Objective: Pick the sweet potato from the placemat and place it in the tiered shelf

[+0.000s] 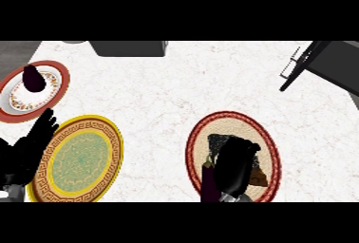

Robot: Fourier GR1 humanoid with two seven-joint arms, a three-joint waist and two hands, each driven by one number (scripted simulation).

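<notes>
A round red-rimmed placemat (198, 133) lies at the lower right of the counter. My right hand (236, 159) hovers over its middle, closed around a dark eggplant. A brown piece of the sweet potato (259, 176) shows just right of the hand, and the rest is hidden beneath it. I cannot tell whether the hand touches it. A dark printed picture lies on the mat ahead of the fingers. The black tiered shelf (303, 64) stands at the far right corner. My left hand (29, 144) rests open at the left edge.
A yellow-rimmed patterned placemat (80, 159) lies beside the left hand. A dark eggplant (33, 78) stands on a floral plate (49, 92) at the far left. A grey box (129, 47) sits at the back edge.
</notes>
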